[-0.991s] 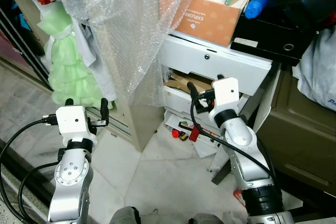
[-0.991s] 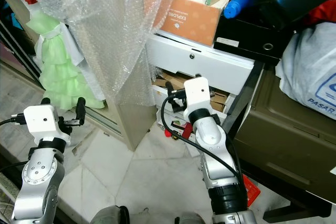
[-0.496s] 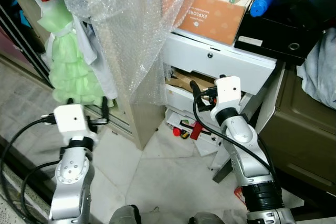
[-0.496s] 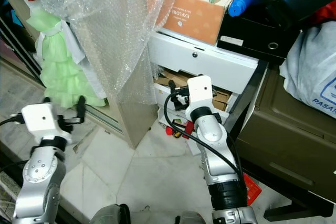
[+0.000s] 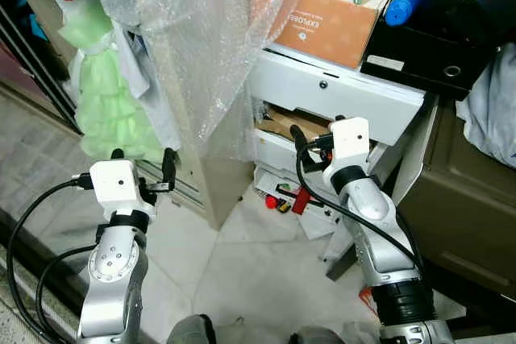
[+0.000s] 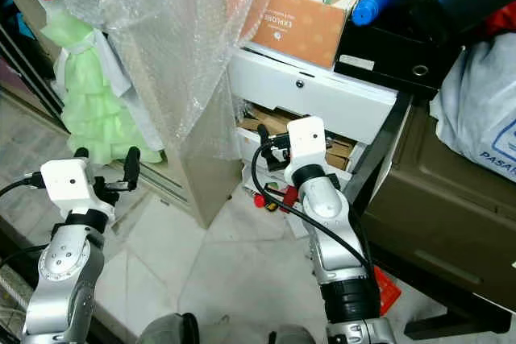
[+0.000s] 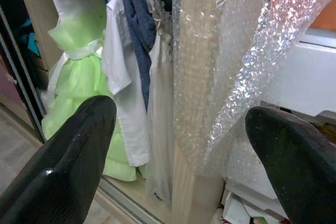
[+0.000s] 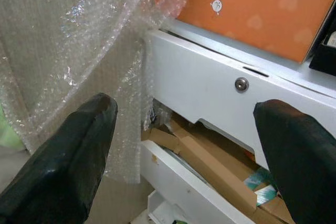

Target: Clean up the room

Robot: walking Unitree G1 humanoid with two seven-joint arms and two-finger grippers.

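Observation:
A large sheet of bubble wrap (image 5: pixel 193 30) hangs from above over a beige wardrobe post (image 7: pixel 195 129) and brushes the corner of a white drawer unit (image 5: pixel 339 94). Its lower drawer stands open with cardboard pieces (image 8: pixel 210 156) sticking out. Small red toys (image 5: pixel 278 199) lie on the floor under the unit. My left gripper (image 5: pixel 143 159) is open and empty, low in front of the wardrobe and bubble wrap. My right gripper (image 5: pixel 317 128) is open and empty, just in front of the open drawer.
An orange box (image 5: pixel 322 18), a blue bottle (image 5: pixel 403 2) and a black case (image 5: pixel 435 46) sit on the drawer unit. A green dress (image 5: pixel 109 94) and a white shirt (image 7: pixel 123 77) hang in the wardrobe. An olive cabinet (image 5: pixel 468 191) stands at the right. The marble floor (image 5: pixel 242 263) lies below.
My left gripper has moved slightly right. The head view has stayed nearly the same. My right gripper holds its place by the drawer.

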